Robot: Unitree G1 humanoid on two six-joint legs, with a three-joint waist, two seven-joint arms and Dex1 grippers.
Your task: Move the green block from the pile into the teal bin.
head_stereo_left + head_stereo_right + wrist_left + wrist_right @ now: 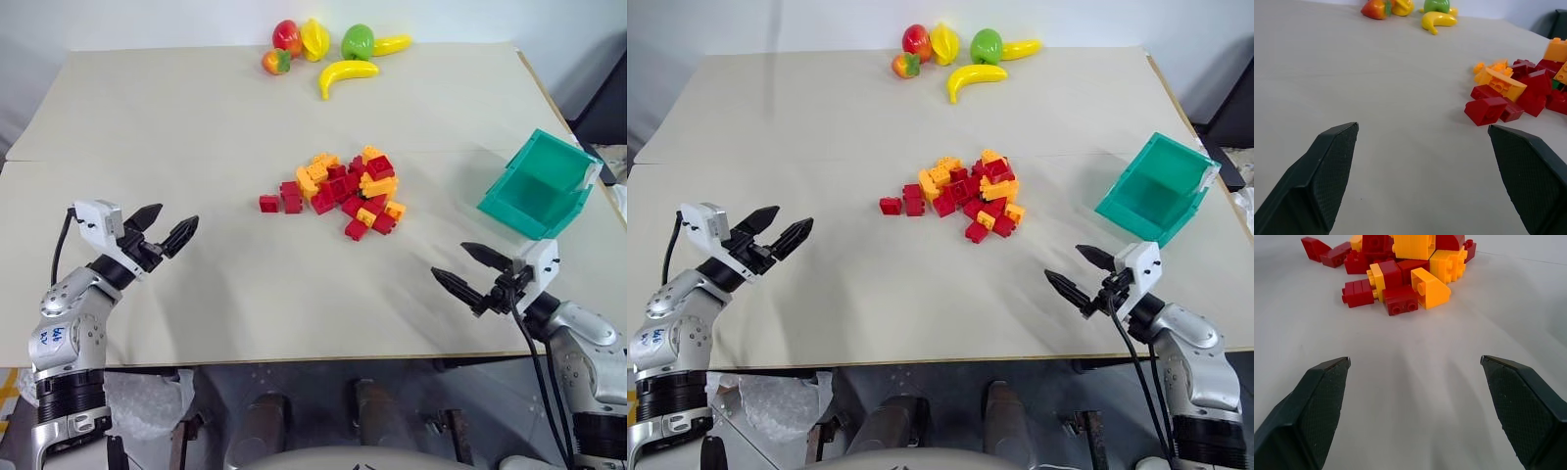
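Observation:
The pile (343, 191) of red, orange and yellow bricks lies in the middle of the table. Of the green block I see just a dark green sliver (1557, 84) wedged between red bricks in the left wrist view; the rest is buried. The teal bin (563, 149) stands tilted at the right edge, its open side facing up. My left gripper (178, 215) hovers open to the left of the pile, pointing toward it, with nothing between its fingers. My right gripper (449, 260) is open near the front right, just below the bin, aimed at the pile (1400, 269).
Toy fruit sits at the table's far edge: a yellow banana (345, 73), a bright green fruit (357, 41), a red one (286, 35) and others. Bare table (196, 127) surrounds the pile. A lone red brick (268, 203) lies just left of it.

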